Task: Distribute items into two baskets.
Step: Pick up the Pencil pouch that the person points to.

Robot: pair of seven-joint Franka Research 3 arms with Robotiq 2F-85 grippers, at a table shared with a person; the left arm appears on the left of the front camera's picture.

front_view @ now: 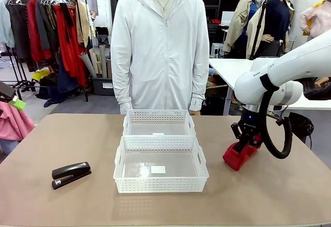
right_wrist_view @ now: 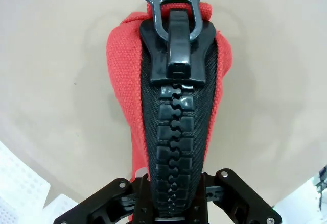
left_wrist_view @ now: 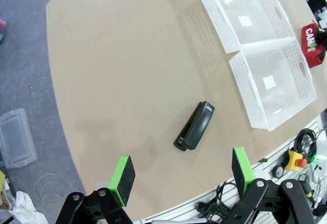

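The red pouch [front_view: 239, 156] stands on the table right of the baskets, and my right gripper [front_view: 247, 140] is shut on its upper end. Up close, the pouch [right_wrist_view: 122, 106] shows its big black zipper running between my right gripper [right_wrist_view: 171, 203] jaws. The black stapler [front_view: 71, 174] lies at the table's front left. High above the table, my left gripper [left_wrist_view: 181, 180] hangs open, the stapler [left_wrist_view: 194, 126] lying just beyond its green pads [left_wrist_view: 122, 179]. Two white baskets sit end to end mid-table: the near basket [front_view: 160, 185] and the far basket [front_view: 158, 117], each holding nothing but a small white label.
A person in a white zip jacket [front_view: 163, 51] stands at the table's far edge behind the baskets. Cables and a red stop button [left_wrist_view: 297, 158] lie beyond the table's near edge. A clothes rack stands in the back left.
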